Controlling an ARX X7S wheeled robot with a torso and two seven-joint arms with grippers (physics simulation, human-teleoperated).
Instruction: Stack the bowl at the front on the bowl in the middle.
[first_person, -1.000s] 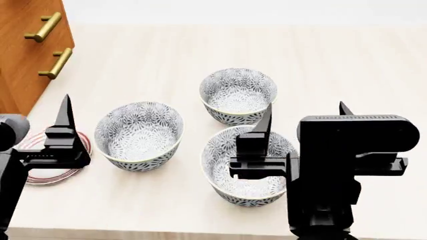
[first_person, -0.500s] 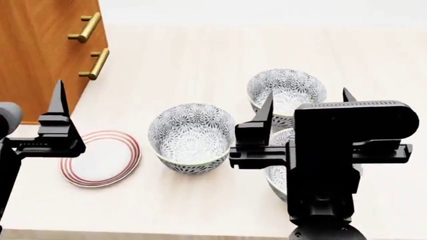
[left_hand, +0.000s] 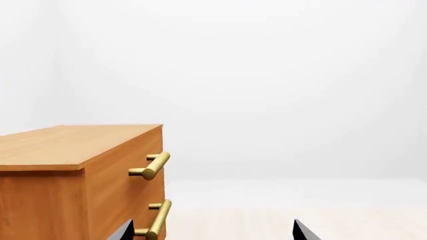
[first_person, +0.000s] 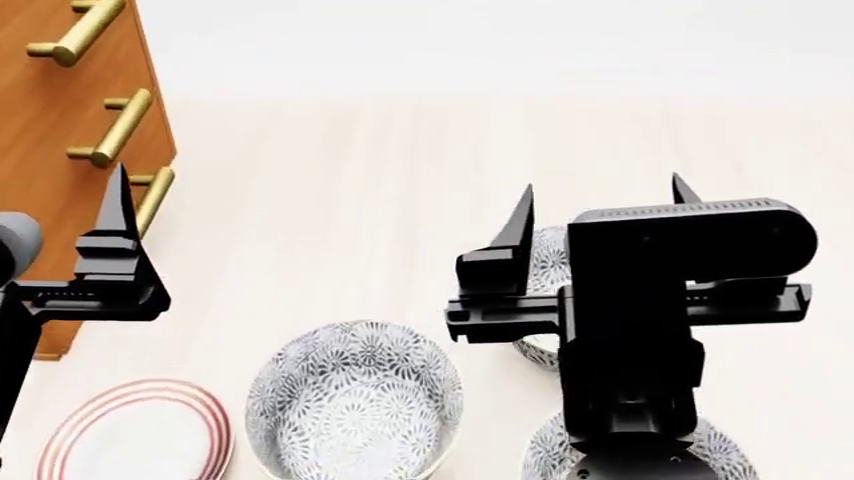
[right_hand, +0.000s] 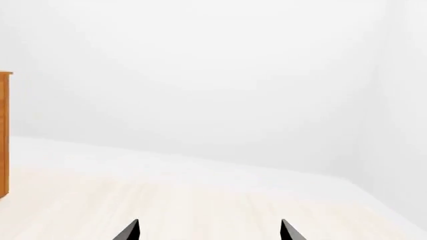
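In the head view three patterned bowls stand on the pale table (first_person: 347, 200). The front bowl (first_person: 730, 452) is at the bottom right, mostly hidden under my right arm. The middle bowl (first_person: 354, 400) stands in full view at the lower left of centre. A third bowl (first_person: 541, 268) shows only as a sliver behind my right gripper (first_person: 603, 190). That gripper hovers open and empty above the bowls, its tips wide apart in the right wrist view too (right_hand: 210, 232). My left gripper (left_hand: 212, 235) is open and empty, and one of its fingers (first_person: 118, 230) stands beside the cabinet.
A wooden cabinet (first_person: 67, 150) with brass handles (first_person: 123, 125) stands at the left, close to my left gripper. A white plate with red rings (first_person: 134, 440) lies at the bottom left, next to the middle bowl. The wrist views show only table, cabinet (left_hand: 67, 170) and white wall.
The head view has shifted: the bowls and plate slid down the picture and the cabinet now shows at upper left. Both grippers keep their pose in the view and stay open.
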